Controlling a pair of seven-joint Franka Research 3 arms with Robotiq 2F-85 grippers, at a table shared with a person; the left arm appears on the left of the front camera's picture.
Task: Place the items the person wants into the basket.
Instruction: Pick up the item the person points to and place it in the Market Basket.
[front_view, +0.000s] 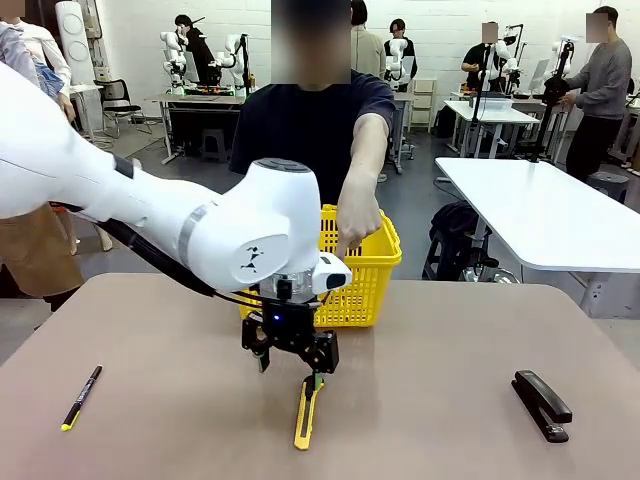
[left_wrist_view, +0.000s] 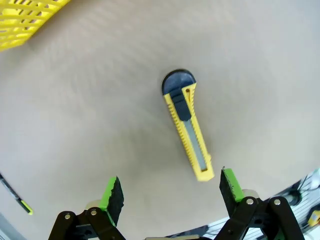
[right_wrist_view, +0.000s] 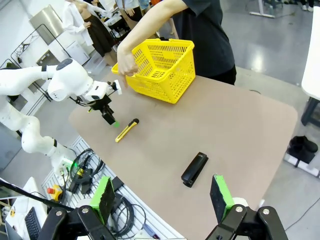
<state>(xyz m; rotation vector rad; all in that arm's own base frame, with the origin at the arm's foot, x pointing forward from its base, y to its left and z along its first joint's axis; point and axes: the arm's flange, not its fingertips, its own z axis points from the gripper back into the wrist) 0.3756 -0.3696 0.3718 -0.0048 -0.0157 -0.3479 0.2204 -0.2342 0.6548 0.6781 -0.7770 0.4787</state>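
Left gripper (front_view: 292, 372) jaws wide, empty, hovering just over utility knife (front_view: 305, 415). Knife flat on table (front_view: 450, 340), near centre. Basket (front_view: 372, 272) at far edge, person's hand (front_view: 352, 228) at its rim. Right gripper (right_wrist_view: 162, 196) spread wide, empty.

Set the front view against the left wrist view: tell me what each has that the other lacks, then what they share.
Front view adds: the person's hand at the rim of the basket, the black stapler, and the left arm's white body. Left wrist view adds: the knife's black slider and grey track up close, and cables past the table's edge. Shared: the utility knife lying flat on the table, the open left gripper, the basket and the thin pen.
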